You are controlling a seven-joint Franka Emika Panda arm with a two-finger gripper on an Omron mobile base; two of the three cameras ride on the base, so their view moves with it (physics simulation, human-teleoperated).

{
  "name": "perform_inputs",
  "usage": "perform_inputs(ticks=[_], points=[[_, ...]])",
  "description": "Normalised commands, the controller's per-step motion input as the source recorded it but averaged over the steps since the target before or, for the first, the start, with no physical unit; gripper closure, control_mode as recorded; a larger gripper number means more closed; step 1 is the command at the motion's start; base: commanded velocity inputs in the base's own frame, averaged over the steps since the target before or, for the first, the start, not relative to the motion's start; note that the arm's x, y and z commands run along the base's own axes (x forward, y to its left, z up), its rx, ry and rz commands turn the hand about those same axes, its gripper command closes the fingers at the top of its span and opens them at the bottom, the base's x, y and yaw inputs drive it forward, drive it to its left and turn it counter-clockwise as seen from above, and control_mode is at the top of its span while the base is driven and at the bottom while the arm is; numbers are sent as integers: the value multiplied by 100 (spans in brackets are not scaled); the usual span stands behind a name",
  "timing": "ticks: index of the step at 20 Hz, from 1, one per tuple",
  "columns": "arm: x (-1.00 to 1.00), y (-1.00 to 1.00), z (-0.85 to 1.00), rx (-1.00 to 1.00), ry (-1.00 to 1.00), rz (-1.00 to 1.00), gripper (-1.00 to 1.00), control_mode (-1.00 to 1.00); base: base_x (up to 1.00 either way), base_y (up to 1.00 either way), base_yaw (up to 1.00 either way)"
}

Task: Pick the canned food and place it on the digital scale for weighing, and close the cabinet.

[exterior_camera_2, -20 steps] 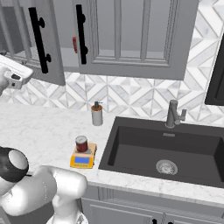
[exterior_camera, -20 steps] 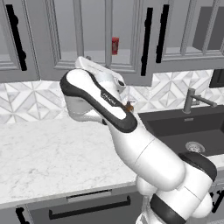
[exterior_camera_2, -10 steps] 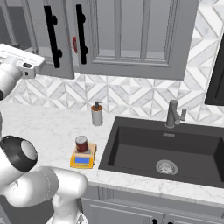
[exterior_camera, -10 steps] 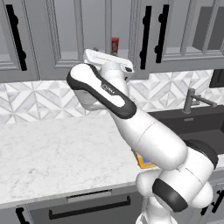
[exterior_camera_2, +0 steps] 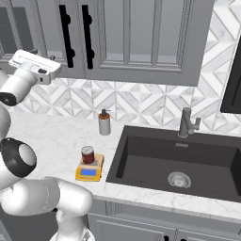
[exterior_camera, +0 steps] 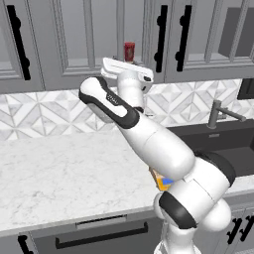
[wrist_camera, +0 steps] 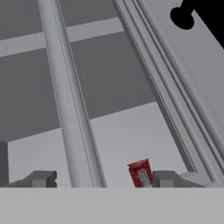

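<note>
The canned food [exterior_camera_2: 87, 154], a squat dark red-brown tin, stands upright on the yellow digital scale [exterior_camera_2: 89, 170] on the counter left of the sink. A corner of the scale [exterior_camera: 161, 181] peeks out behind my arm. My gripper [wrist_camera: 105, 179] is open, fingertips [wrist_camera: 41, 178] wide apart with nothing between them. It is raised to the underside of the grey cabinet [exterior_camera: 89, 39], facing into it. One cabinet door [wrist_camera: 183, 78] stands all but closed at the right of the hand view. A bright red can [wrist_camera: 141, 173] sits on the shelf inside.
A soap dispenser [exterior_camera_2: 104, 123] stands by the backsplash behind the scale. The dark sink [exterior_camera_2: 183, 162] and its faucet [exterior_camera_2: 186, 123] lie to the right. Black bar handles [exterior_camera: 161, 32] hang on the doors just right of my hand. The red can [exterior_camera: 129, 51] shows through the door's glass.
My arm has swung upward, moving the hand right and a little up at the cabinet's lower edge. The canned food has stayed on the scale.
</note>
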Motion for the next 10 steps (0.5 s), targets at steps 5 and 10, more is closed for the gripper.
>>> perform_inputs(ticks=[5,10], points=[[100,-3,-24,0,7,-4,-100,-100,0,0,0],[100,-12,-42,0,3,0,-100,-100,0,0,0]])
